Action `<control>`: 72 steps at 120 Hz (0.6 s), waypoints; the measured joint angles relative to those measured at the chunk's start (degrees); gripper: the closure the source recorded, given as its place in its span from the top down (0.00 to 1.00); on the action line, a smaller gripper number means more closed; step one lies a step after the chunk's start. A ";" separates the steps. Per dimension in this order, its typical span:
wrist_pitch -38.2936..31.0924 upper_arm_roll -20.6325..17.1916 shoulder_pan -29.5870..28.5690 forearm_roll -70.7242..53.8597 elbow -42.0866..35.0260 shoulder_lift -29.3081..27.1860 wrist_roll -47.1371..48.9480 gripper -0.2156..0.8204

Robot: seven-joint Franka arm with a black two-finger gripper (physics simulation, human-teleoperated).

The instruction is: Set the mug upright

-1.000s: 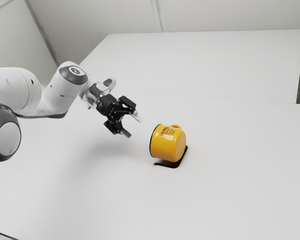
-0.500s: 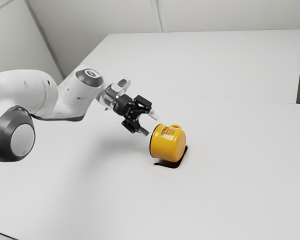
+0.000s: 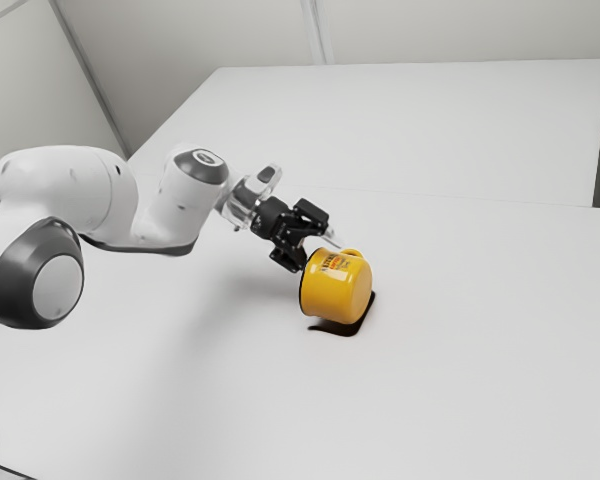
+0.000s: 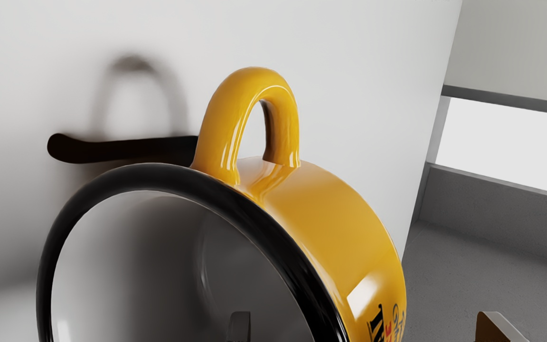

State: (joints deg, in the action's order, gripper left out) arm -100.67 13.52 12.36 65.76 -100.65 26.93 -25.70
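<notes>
- Mug (image 3: 337, 290): on its side on the table (image 3: 480, 350), mouth facing the gripper (image 4: 366, 327).
- Gripper: wide open, empty, 1 finger at the mouth.
- Handling: probably stiff, light, slick; best pinched across the black rim (image 4: 280, 251).

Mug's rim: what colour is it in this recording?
The rim is black; the wrist view shows it best.

The yellow mug (image 4: 340, 213) lies tipped, black rim (image 4: 273, 242) toward the spread fingers (image 4: 492, 327), one overlapping its mouth (image 4: 126, 261)
</notes>
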 joint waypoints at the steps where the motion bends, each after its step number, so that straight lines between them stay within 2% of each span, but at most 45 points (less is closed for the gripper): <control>1: -0.02 0.00 0.00 0.03 -0.01 -0.04 0.02 0.62; 16: -0.21 0.01 0.10 0.27 -0.09 -0.53 0.36 0.40; 40: -0.45 0.04 0.79 0.40 -0.04 -0.78 0.79 0.19; 54: -0.56 0.09 1.10 0.40 0.13 -0.93 1.01 0.12; 72: -0.78 0.10 1.32 -0.01 0.23 -1.76 1.40 0.07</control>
State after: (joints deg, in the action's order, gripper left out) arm -101.44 13.62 13.68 65.74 -100.42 25.17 -24.30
